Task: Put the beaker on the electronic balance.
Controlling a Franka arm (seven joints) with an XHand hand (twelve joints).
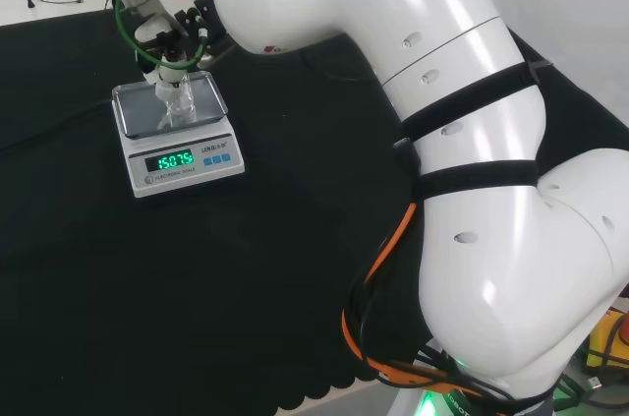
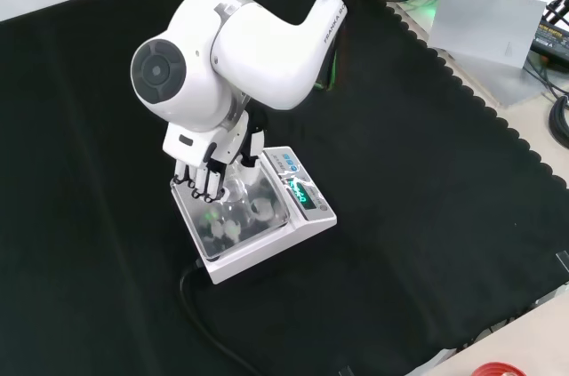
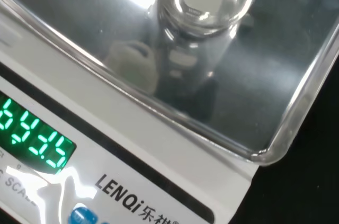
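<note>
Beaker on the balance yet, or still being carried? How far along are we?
Mostly done: the clear glass beaker stands on the steel pan of the white electronic balance, whose green display is lit. In hand: the black and white hand is at the beaker, fingers around it. Left: release and withdraw.

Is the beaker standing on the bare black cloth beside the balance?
No, the beaker stands on the balance pan, with the hand at it.

You have bare black cloth [image 2: 427, 216] on all sides of balance [image 2: 307, 220]; beaker [image 2: 238, 198] and hand [image 2: 209, 172] occupy pan [image 2: 267, 232].
</note>
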